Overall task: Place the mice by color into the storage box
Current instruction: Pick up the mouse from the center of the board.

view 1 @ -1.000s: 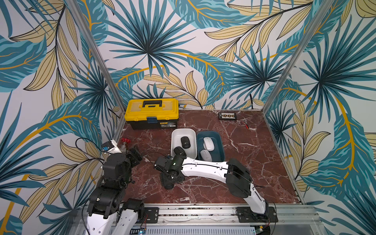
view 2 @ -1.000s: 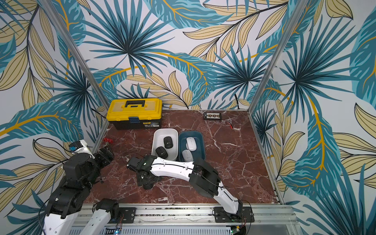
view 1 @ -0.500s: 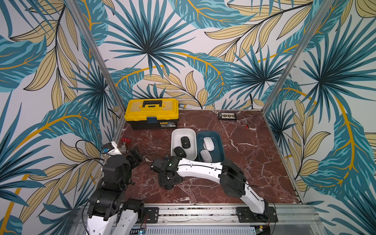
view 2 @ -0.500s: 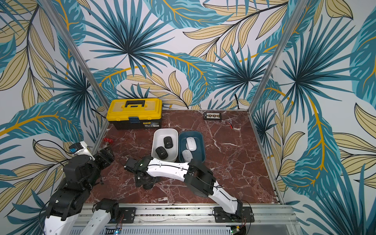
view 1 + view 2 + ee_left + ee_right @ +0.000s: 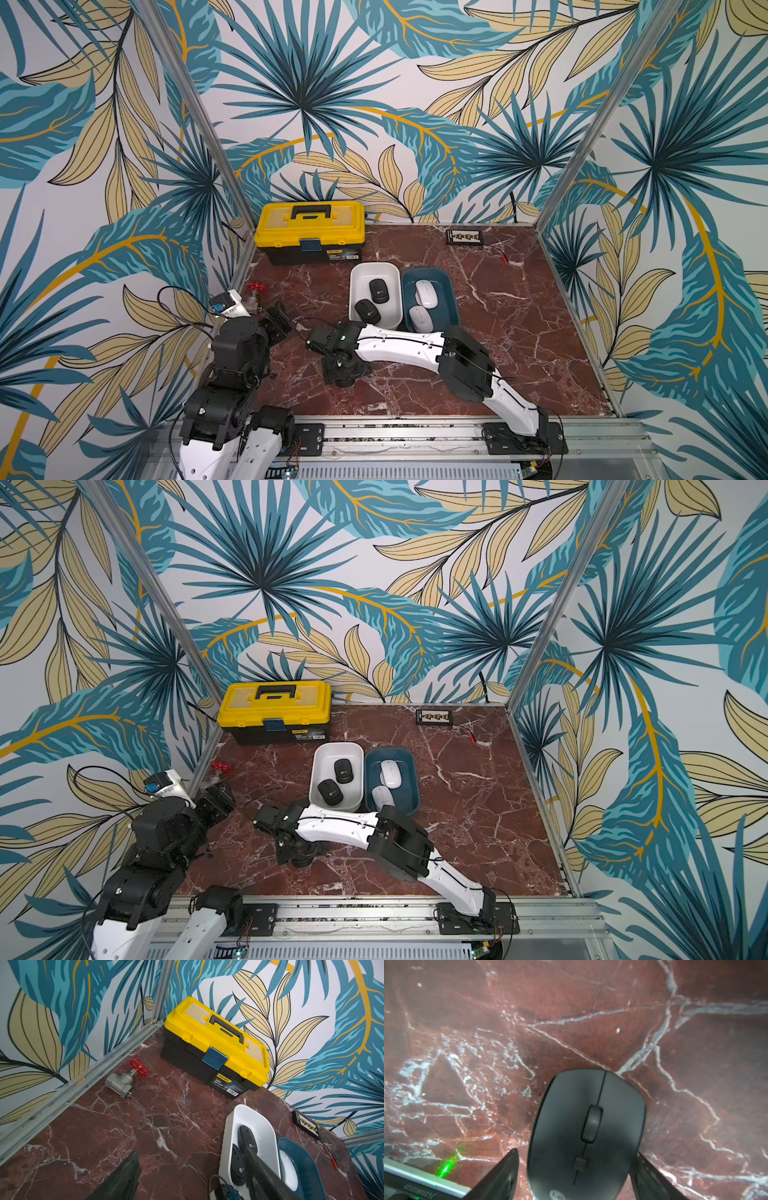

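At seven o'clock from the white tray (image 5: 353, 291), the right gripper (image 5: 576, 1153) straddles a black mouse (image 5: 583, 1126), jaws slack around it; the left gripper (image 5: 191, 1152) gapes empty.

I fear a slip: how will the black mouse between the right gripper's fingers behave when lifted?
The black mouse looks like a hard shell, so probably stiff. Its smooth rounded sides may slide between the flat fingers of the right gripper. It lies flat on the marble table, so it should not roll.
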Controlling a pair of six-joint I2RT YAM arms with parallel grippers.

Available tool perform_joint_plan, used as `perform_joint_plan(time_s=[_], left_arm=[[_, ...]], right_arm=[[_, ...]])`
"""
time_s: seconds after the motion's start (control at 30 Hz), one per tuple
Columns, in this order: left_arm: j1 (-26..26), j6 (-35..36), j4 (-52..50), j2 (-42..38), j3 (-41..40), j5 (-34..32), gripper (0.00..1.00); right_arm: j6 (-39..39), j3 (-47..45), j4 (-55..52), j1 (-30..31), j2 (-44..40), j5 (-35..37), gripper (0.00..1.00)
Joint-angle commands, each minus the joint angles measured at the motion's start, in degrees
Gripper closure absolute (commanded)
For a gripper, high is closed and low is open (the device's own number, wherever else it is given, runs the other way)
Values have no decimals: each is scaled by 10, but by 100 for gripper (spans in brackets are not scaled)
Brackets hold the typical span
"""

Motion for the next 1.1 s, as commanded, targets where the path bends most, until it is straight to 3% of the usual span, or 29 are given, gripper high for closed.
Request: perform_joint_plan(time_s=[0.0,0.47,0.7,0.83,1.07], left_arm=[[3,1,8,-5,-21,2,20],[3,-3,10,-6,-29,1,20],[4,-4,3,-6,-19,0,20],[3,-8,0,-6,-16,-1,20],[3,-8,-2,-6,-14,-5,20]], right_arm=[[10,-3,-9,-3,9,-3,17],[11,7,-21,-4,27,-2,22],[9,-2,-17,-3,21,1,36],[7,-30,12,-2,0,0,50],[-21,-48,16,1,-48,26,52]])
